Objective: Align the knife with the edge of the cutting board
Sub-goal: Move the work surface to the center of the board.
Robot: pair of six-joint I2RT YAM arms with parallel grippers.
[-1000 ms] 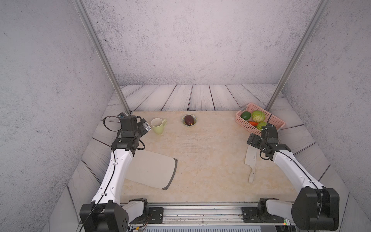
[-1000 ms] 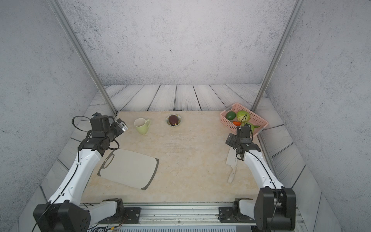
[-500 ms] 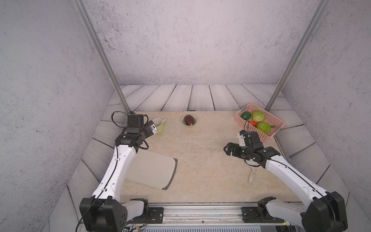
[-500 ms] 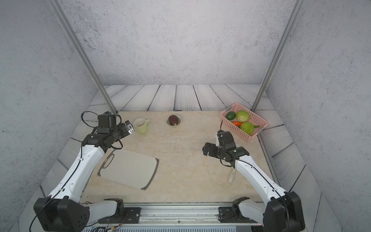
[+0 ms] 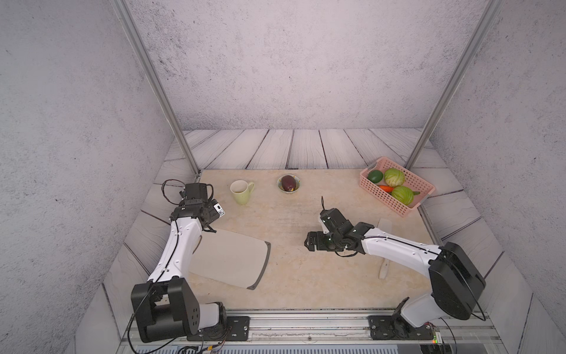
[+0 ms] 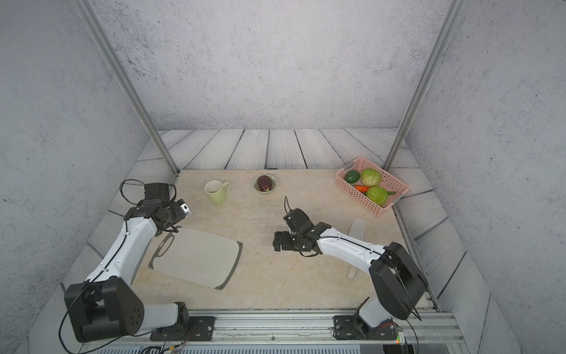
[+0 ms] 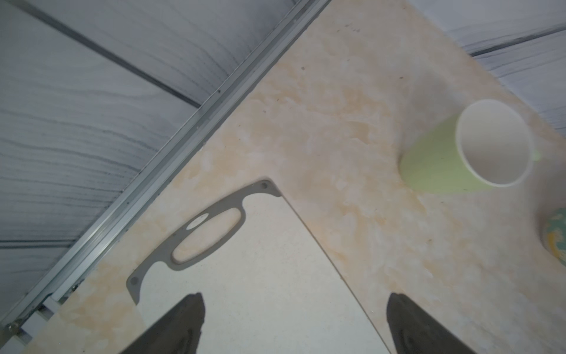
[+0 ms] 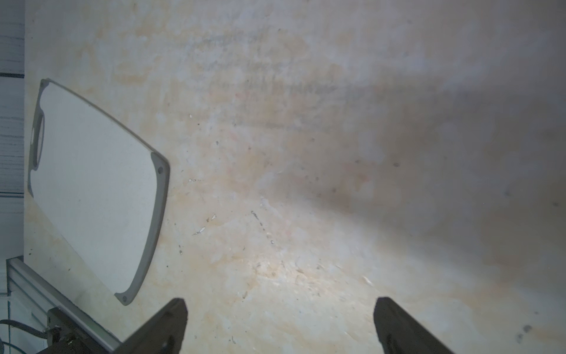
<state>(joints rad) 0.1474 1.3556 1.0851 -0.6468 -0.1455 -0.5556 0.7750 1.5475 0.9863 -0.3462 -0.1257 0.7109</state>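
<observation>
The cutting board (image 5: 232,260) lies slanted at the front left of the table, its oval handle slot (image 7: 208,236) toward the left edge. My left gripper (image 7: 295,298) hovers open over the slot end of the board (image 7: 260,291), seen from above as well (image 6: 168,228). The off-white knife (image 5: 385,225) lies flat at the right, its handle (image 5: 382,271) toward the front and its middle hidden by my right forearm. My right gripper (image 5: 310,242) stands open and empty over bare table between board and knife, facing the board (image 8: 92,184).
A green mug (image 5: 240,191) and a small bowl holding an eggplant (image 5: 288,183) stand near the back edge. A pink basket (image 5: 389,200) of vegetables sits at the back right. Metal posts rise at both back corners.
My right arm has swung left, away from the knife's blade to the table's middle; the knife stays flat. My left gripper has shifted toward the front over the board's slot end.
</observation>
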